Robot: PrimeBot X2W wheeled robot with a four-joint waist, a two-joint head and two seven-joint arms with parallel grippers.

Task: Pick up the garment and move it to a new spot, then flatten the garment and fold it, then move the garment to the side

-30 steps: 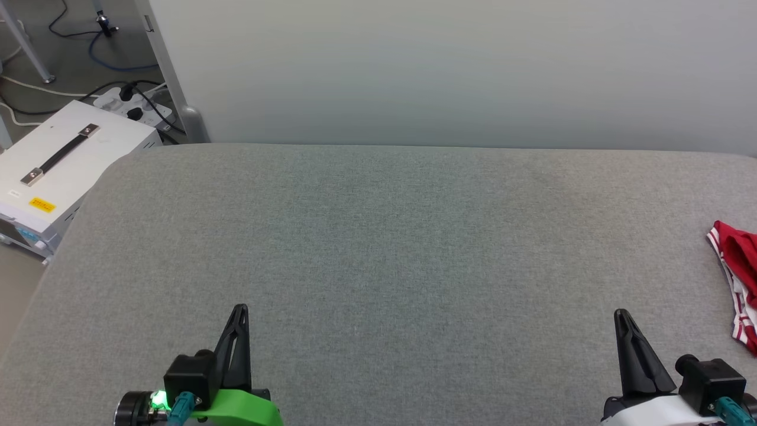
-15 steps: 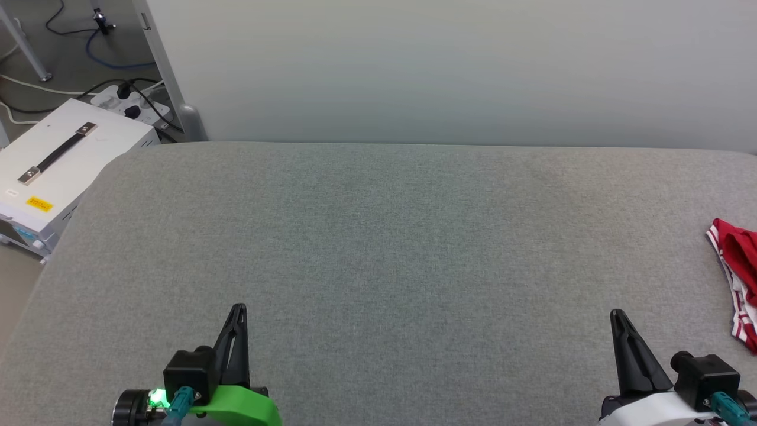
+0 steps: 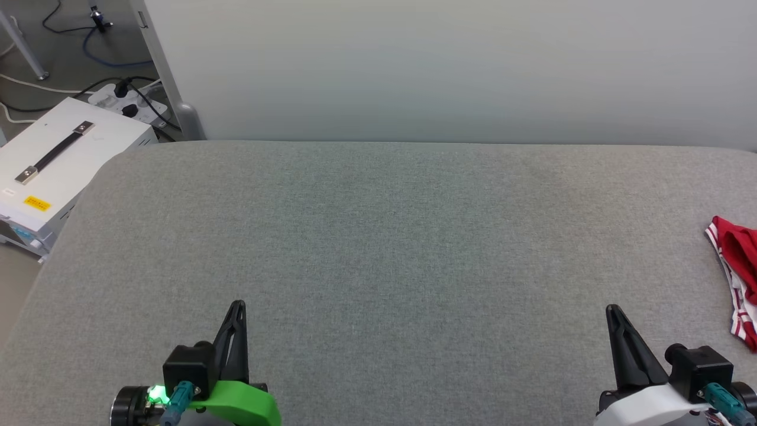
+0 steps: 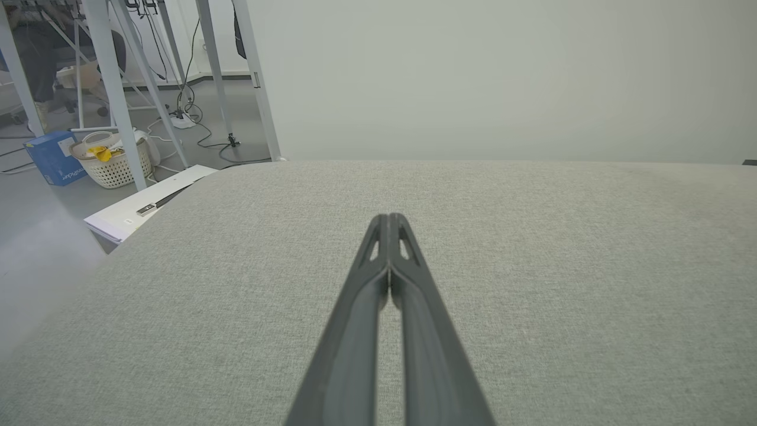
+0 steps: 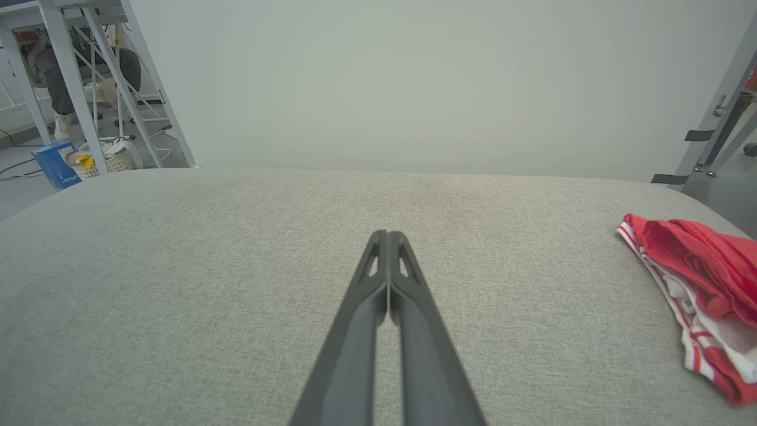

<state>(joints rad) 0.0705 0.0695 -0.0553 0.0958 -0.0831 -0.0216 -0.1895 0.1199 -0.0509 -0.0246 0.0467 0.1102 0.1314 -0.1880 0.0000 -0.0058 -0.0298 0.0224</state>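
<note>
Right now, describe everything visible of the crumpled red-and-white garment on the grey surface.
The red fabric garment, with white panels and red-and-white striped trim, lies bunched in a loose heap near the right edge of the grey fabric-covered surface. It rests on that surface alone; its right part runs out of frame.

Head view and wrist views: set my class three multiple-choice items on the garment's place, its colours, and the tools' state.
1. Where on the grey surface does the garment lie? A centre; B right edge; C left edge.
2. Its colours? A red and white; B blue and yellow; C black.
3. The left tool and right tool are: A open; B shut on the garment; C shut, empty.
Answers: B, it lies bunched at the right edge; A, red cloth, white striped trim; C, fingers pressed together, nothing between.
</note>
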